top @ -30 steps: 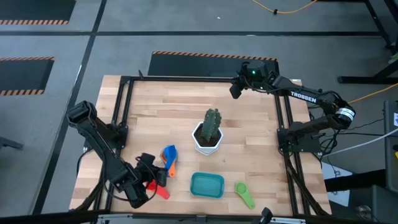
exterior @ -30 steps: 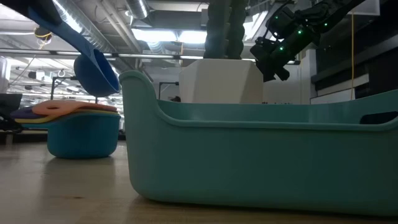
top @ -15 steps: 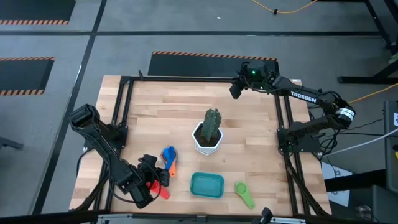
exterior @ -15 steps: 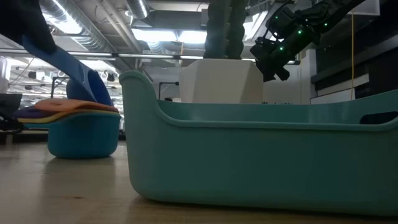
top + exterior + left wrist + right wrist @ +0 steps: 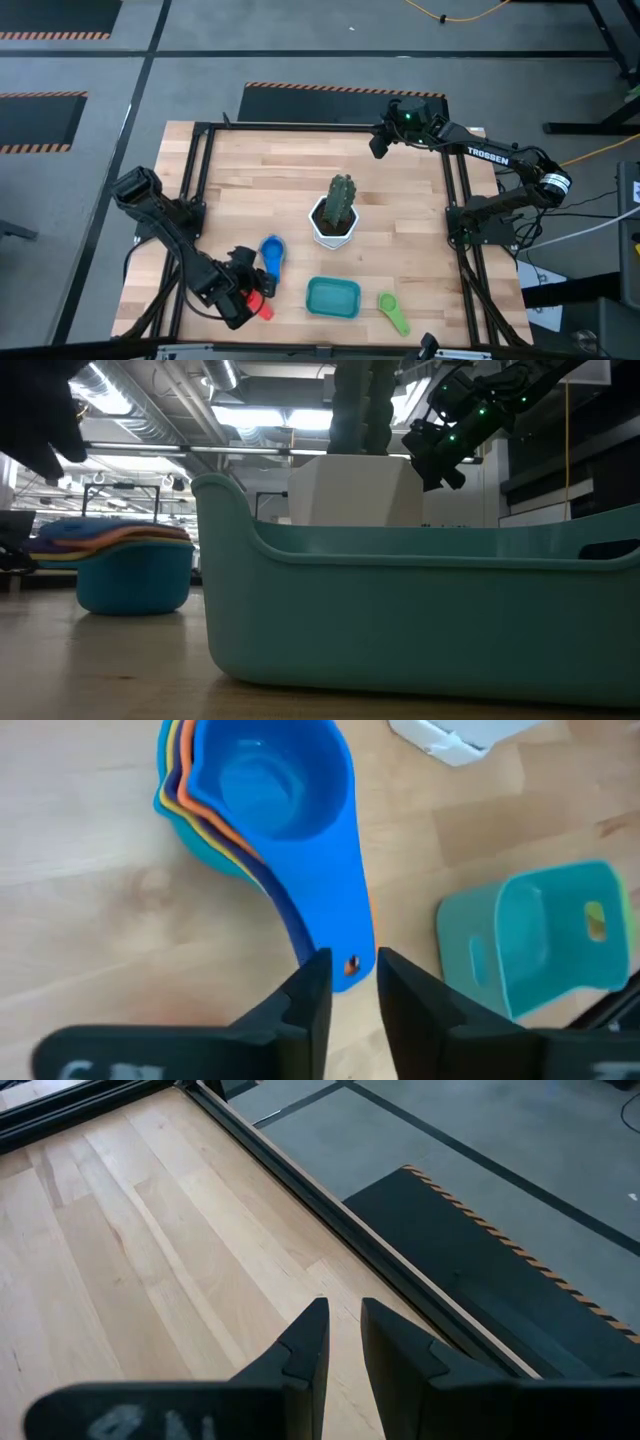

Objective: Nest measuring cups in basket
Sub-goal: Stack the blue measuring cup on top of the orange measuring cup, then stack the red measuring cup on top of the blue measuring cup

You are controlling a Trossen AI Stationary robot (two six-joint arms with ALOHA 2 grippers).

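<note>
While parted, left gripper [image 5: 350, 982] | above cup stack [image 5: 262, 795] handle end | near basket [image 5: 530, 945]

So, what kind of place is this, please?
Probably a robotics lab or workshop in an industrial hall. The wooden table sits in a black metal frame, hazard-striped mats lie on the grey floor, and the low view shows exposed ceiling pipes and strip lights.

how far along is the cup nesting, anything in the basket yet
Partly done. Several cups sit nested in a stack on the wood, a blue cup on top, its handle tip below the left gripper's slightly parted fingers. The teal basket holds nothing visible. A red cup and a green cup lie loose on the table. The right gripper waits at the far edge.
</note>
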